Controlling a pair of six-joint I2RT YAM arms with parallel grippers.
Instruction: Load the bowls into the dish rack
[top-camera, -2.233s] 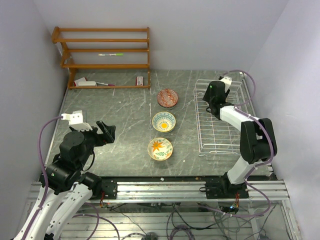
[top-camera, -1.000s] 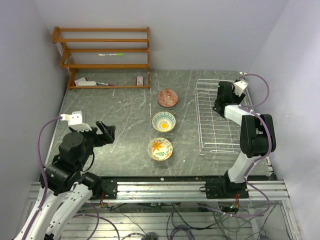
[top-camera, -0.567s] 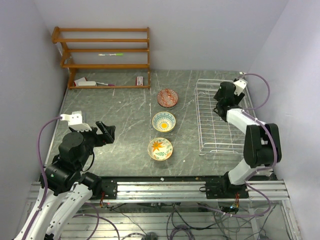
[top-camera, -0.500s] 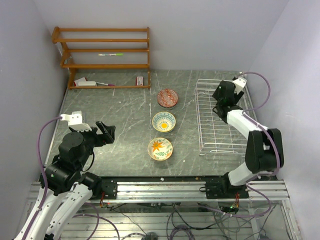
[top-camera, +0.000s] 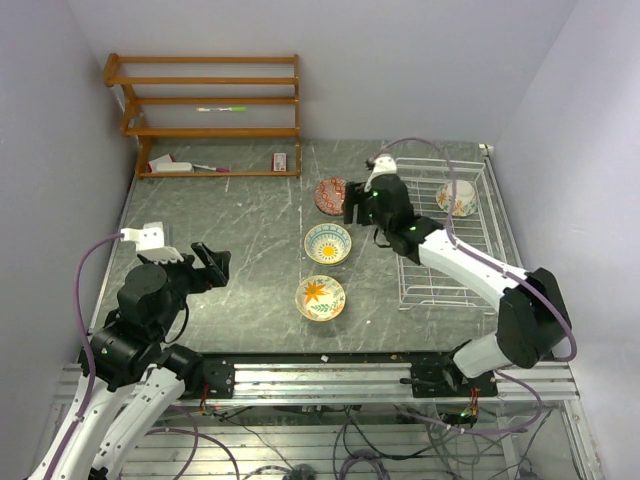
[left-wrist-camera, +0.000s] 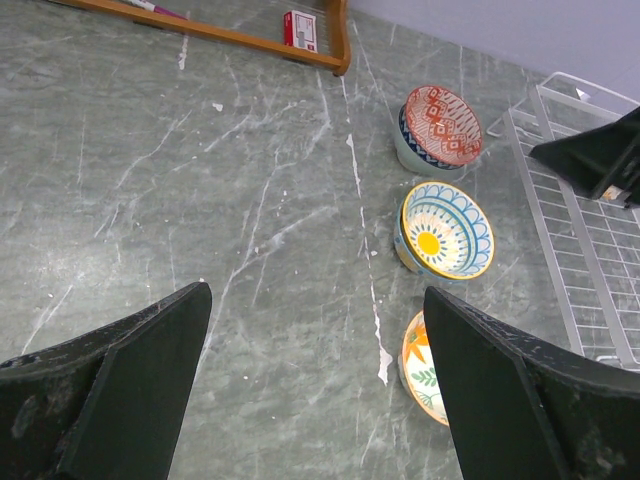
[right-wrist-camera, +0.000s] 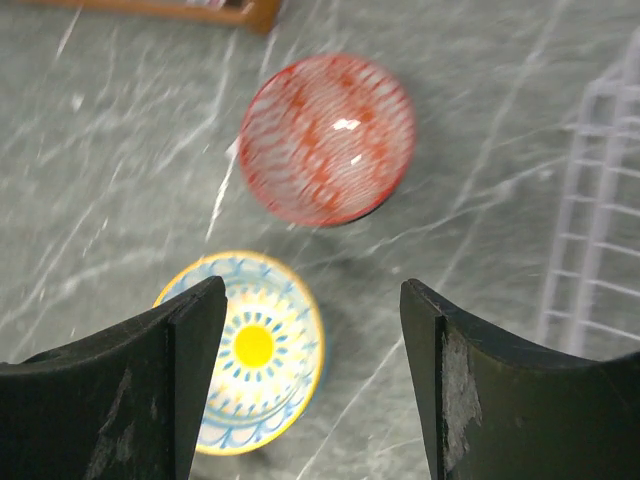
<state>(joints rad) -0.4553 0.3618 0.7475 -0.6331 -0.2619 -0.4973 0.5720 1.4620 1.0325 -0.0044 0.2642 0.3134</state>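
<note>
The right tool (right-wrist-camera: 312, 298) hangs empty, jaws wide apart, above the red-patterned bowl (right-wrist-camera: 327, 138), still on the move. The teal-yellow bowl (right-wrist-camera: 250, 350) and orange floral bowl (top-camera: 320, 297) wait in line on the table (top-camera: 240, 230). One cream bowl (top-camera: 458, 197) sits in the far right corner of the dish rack (top-camera: 436, 160). The left tool (left-wrist-camera: 315, 300) idles, jaws apart. A second earlier the right arm stood over that corner; it has swung left since.
</note>
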